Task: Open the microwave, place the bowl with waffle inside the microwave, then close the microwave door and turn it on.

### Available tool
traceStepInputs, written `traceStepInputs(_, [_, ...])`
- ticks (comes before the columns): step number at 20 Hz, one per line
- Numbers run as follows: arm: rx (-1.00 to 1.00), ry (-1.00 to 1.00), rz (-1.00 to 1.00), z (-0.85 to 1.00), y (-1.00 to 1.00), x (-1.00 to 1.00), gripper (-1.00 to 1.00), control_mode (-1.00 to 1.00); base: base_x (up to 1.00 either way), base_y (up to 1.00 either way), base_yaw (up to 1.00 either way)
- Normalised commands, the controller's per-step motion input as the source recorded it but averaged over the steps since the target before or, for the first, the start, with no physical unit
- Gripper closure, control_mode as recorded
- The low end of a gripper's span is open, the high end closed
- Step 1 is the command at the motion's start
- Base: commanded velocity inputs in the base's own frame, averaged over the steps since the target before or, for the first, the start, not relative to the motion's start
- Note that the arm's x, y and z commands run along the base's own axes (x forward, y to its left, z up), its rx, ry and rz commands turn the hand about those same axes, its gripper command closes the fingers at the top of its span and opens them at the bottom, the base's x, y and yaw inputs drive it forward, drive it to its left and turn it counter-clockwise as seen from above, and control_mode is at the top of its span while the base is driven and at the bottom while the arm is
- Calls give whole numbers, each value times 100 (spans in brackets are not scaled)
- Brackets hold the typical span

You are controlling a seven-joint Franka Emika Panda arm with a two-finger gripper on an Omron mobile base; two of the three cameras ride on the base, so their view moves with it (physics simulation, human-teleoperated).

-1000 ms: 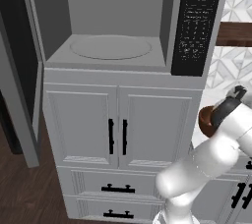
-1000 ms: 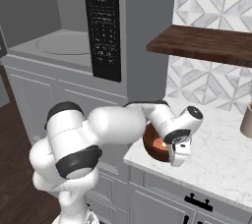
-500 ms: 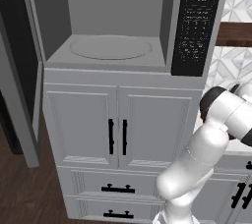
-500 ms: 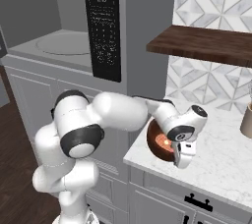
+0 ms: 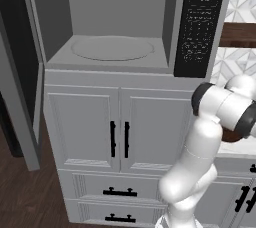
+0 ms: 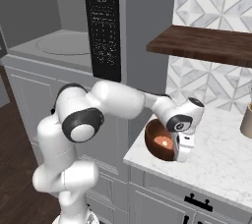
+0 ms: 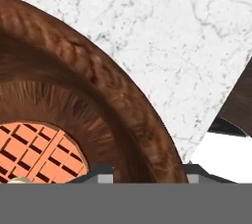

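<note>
The microwave [image 5: 120, 22] stands with its cavity bare and the round turntable [image 5: 112, 48] showing. The microwave door [image 5: 20, 72] is swung wide to the left. On the marble counter [image 6: 221, 159] to the right, the reddish-brown bowl [image 6: 157, 137] sits flat, with the orange waffle [image 6: 164, 142] inside. My gripper [image 6: 181, 152] stands at the bowl's right rim. In the hand view the bowl [image 7: 98, 85] rim runs between my gripper's [image 7: 147, 174] two tips, which press on either side, and the waffle [image 7: 39, 152] lies at lower left. Behind the arm a sliver of the bowl [image 5: 231, 135] peeks out.
A dark wooden shelf [image 6: 206, 43] hangs over the counter, above the bowl. A tan cup [image 6: 246, 120] stands at the right edge. The black keypad panel [image 5: 200, 27] flanks the cavity. White cabinet doors [image 5: 120, 132] and drawers fill the space under the microwave.
The hand has come down onto the bowl's rim and the jaws have narrowed onto it. The bowl, flat on the counter before, still sits flat.
</note>
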Motion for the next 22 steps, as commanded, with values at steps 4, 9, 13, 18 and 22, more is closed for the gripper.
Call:
traceStepInputs(4, [-12, 2, -10, -9, 49, 2, 100, -100, 0, 0, 0])
traceStepInputs(9, [0, -14, -16, 23, 6, -44, 100, -100, 0, 0, 0])
traceStepInputs(13, [0, -38, -8, 66, 36, -86, 100, -100, 0, 0, 0])
traceStepInputs(18, [-11, -28, 0, 91, 71, -88, 100, -100, 0, 0, 0])
traceStepInputs(22, [-18, -13, 0, 79, 99, -98, 100, -100, 0, 0, 0])
